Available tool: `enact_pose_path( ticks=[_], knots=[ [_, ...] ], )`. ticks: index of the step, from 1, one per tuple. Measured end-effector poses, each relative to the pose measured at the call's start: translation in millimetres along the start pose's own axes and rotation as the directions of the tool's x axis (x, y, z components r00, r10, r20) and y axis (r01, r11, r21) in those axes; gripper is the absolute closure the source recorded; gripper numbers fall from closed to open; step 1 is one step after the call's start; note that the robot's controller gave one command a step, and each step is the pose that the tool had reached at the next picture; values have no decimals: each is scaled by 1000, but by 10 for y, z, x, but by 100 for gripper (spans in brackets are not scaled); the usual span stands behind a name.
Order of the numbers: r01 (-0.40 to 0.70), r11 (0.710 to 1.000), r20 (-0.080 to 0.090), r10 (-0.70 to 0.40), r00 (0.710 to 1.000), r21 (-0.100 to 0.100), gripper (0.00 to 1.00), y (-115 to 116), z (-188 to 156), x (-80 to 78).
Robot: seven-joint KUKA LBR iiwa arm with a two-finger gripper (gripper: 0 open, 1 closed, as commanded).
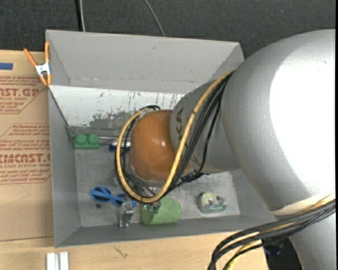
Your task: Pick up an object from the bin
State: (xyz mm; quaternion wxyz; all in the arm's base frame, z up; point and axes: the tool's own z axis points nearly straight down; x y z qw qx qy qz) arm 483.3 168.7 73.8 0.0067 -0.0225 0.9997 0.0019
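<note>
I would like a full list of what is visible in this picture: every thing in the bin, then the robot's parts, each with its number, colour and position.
bin: 1, grey metal, middle of the view
block: 1, green, studded, on the floor at the far left, near the back wall
small thing: 1, bluish, between the block and the cover; too small to tell what it is
scissors-like thing: 1, blue, front left of the floor
cup: 1, green, lying on its side by the front wall
round thing: 1, pale with some green, front right of the floor
arm: 1, light grey, reaching in from the right
cover: 1, orange, on the wrist, over the bin's middle
cables: several, black and yellow, looped round the cover
</note>
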Motion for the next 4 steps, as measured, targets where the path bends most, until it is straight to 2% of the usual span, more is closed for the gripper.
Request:
enact_pose_path(
  ticks=[1,2,3,4],
  knots=[
    [-1,1000,-9,1,1000,2,0,7,-19,-15],
    [-1,1000,2,1,1000,-3,100,20,-41,-47],
    [-1,1000,-11,1,1000,1,100,30,-315,-57],
    [0,1000,-5,0,1000,0,100,45,-1185,-87]
  ],
)
